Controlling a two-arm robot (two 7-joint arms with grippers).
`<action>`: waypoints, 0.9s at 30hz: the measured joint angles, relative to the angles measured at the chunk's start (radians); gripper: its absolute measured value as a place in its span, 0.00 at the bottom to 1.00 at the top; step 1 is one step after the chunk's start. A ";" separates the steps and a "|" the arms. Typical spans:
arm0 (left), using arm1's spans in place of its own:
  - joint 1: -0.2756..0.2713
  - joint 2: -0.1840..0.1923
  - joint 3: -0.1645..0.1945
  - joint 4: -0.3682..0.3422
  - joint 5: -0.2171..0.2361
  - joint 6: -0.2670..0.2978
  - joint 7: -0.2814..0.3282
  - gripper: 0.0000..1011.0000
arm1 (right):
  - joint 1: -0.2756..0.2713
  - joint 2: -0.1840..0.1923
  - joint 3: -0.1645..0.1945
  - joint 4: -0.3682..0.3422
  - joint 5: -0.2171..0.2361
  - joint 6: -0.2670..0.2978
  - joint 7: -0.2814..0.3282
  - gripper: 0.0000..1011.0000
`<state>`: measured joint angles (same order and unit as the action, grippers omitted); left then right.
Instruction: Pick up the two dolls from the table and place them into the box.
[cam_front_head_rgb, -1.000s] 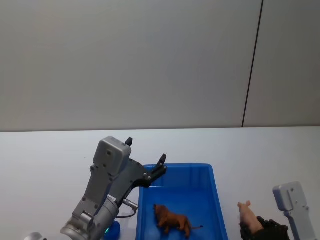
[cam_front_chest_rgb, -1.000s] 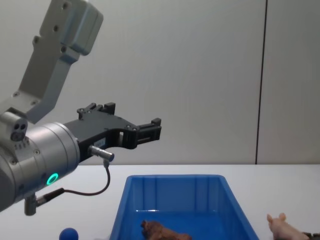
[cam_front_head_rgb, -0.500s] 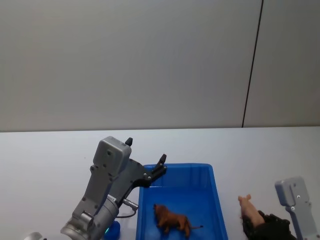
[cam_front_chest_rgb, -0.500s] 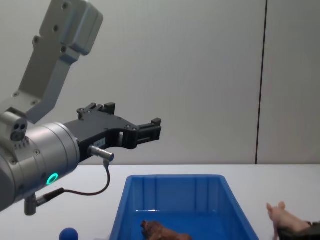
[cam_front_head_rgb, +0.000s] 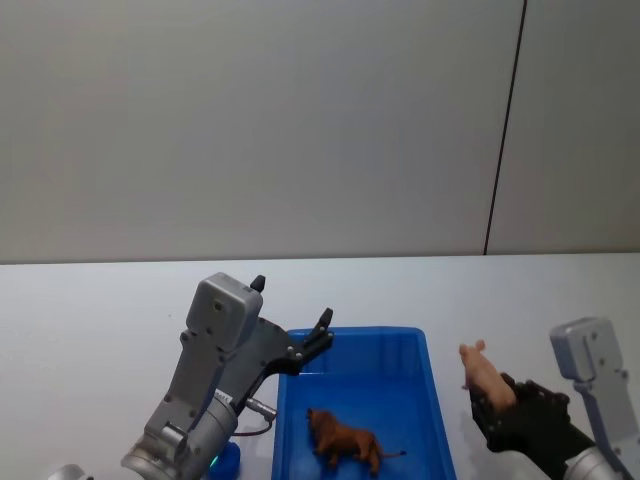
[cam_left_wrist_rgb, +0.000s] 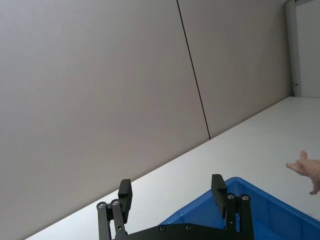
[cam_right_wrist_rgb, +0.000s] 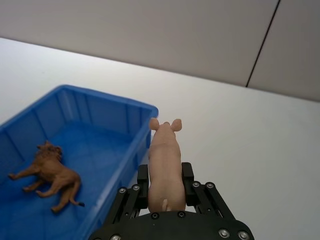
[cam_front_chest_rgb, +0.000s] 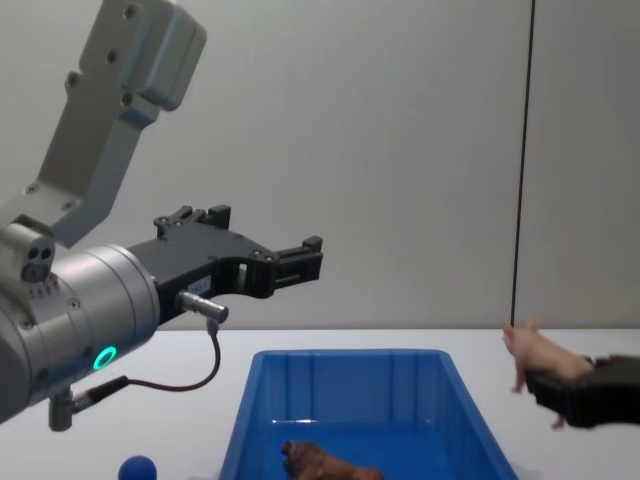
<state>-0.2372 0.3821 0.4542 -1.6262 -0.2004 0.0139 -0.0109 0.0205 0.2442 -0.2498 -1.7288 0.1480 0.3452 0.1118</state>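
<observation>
A: So, what is new in the head view?

B: The right gripper (cam_front_head_rgb: 495, 400) has lifted the pink doll (cam_front_head_rgb: 480, 367) off the table (cam_front_head_rgb: 100, 300); a second ago it sat lower, at the table. The doll's snout sticks out past the fingertips, and the box (cam_front_head_rgb: 435, 380) lies just beside the gripper, toward the other arm. The brown doll (cam_front_head_rgb: 343, 440) already lies inside, so I judge only the carry and the drop are left.

A: And the left gripper (cam_front_head_rgb: 292, 302)?

B: It has not moved. It hangs over the box's far corner on its own side, fingers spread wide, holding nothing.

A: The left wrist view?

B: The left gripper (cam_left_wrist_rgb: 171, 186) shows its fingers far apart with the box rim (cam_left_wrist_rgb: 280, 200) under them. The pink doll (cam_left_wrist_rgb: 307, 170) hangs in the air well off to one side.

A: The right wrist view?

B: The right gripper (cam_right_wrist_rgb: 165, 175) pinches the pink doll (cam_right_wrist_rgb: 165, 150) at its flanks, tail toward the palm. The brown doll (cam_right_wrist_rgb: 52, 175) lies down in the box (cam_right_wrist_rgb: 100, 95) beside it.

A: The chest view?

B: The pink doll (cam_front_chest_rgb: 540, 352) pokes out of the right gripper (cam_front_chest_rgb: 560, 385), above the box rim (cam_front_chest_rgb: 350, 357) and outside it.
</observation>
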 joint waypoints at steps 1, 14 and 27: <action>0.000 0.000 0.000 0.000 0.000 0.000 0.000 0.99 | 0.000 0.000 0.000 0.000 0.000 0.000 0.000 0.37; 0.000 0.000 0.000 0.000 0.000 0.000 0.000 0.99 | 0.070 -0.015 -0.008 0.027 -0.032 -0.074 0.139 0.37; 0.000 0.000 0.000 0.000 0.000 0.000 0.000 0.99 | 0.174 -0.059 -0.028 0.155 -0.065 -0.113 0.262 0.50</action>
<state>-0.2372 0.3821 0.4542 -1.6262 -0.2004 0.0139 -0.0109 0.1940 0.1850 -0.2774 -1.5738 0.0826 0.2326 0.3734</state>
